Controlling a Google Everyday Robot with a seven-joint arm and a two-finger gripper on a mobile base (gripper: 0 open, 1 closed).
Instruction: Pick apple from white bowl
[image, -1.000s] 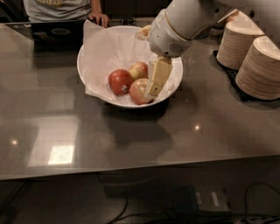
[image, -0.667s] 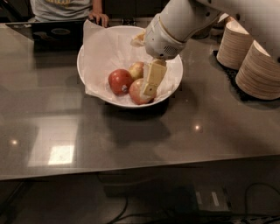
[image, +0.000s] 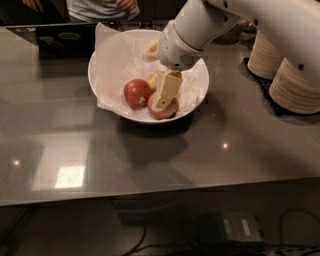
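The white bowl (image: 96, 82) is sitting on the grey table (image: 150, 160), toward the far side, and crinkled white paper (image: 112, 55) is lining it and poking up past the rim at about eleven o'clock. The robot's white arm (image: 200, 25) is reaching in from the two o'clock side and pointing its cream-coloured hand (image: 161, 102) down into the bowl, at about five o'clock from the bowl's middle.

The apple (image: 136, 93), the deep red one, is lying on the paper at about seven o'clock from the bowl's middle. It is sitting just beside the hand, at about nine o'clock from it, and from where I am standing the hand is not gripping it. Instead, the tip of the hand is resting over a paler apple (image: 169, 111) at the near edge of the bowl. This paler fruit is showing below and to the right of the hand. A second pale apple (image: 154, 79) is peeking out behind the hand, at about twelve o'clock from its tip.

The hand is wide open, though only one flat side of it is facing me.

Stacks of beige paper plates (image: 295, 90) are standing at three o'clock from the bowl, well apart from it. A person (image: 100, 7) is standing at the far edge of the table, at about eleven o'clock.
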